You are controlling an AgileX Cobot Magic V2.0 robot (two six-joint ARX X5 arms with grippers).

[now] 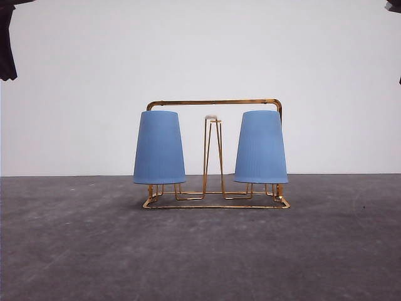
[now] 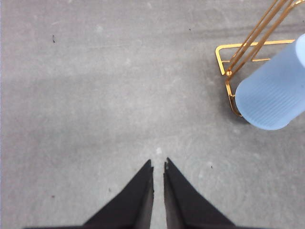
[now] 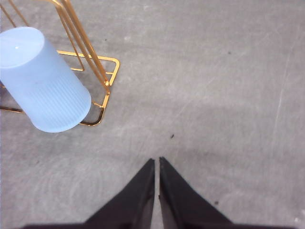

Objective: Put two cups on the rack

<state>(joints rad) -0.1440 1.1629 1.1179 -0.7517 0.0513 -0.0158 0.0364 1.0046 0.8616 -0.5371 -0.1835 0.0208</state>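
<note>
Two cups sit upturned on the rack, likely light, stiff; grip mid-wall. Both grippers are closed, empty.

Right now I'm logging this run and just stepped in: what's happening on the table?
Nothing is being handled. Both blue cups, the left cup and the right cup, sit upside down on the outer prongs of the gold rack; the middle prong is bare. The left gripper and right gripper are shut, empty, above the table beside the rack.
</note>
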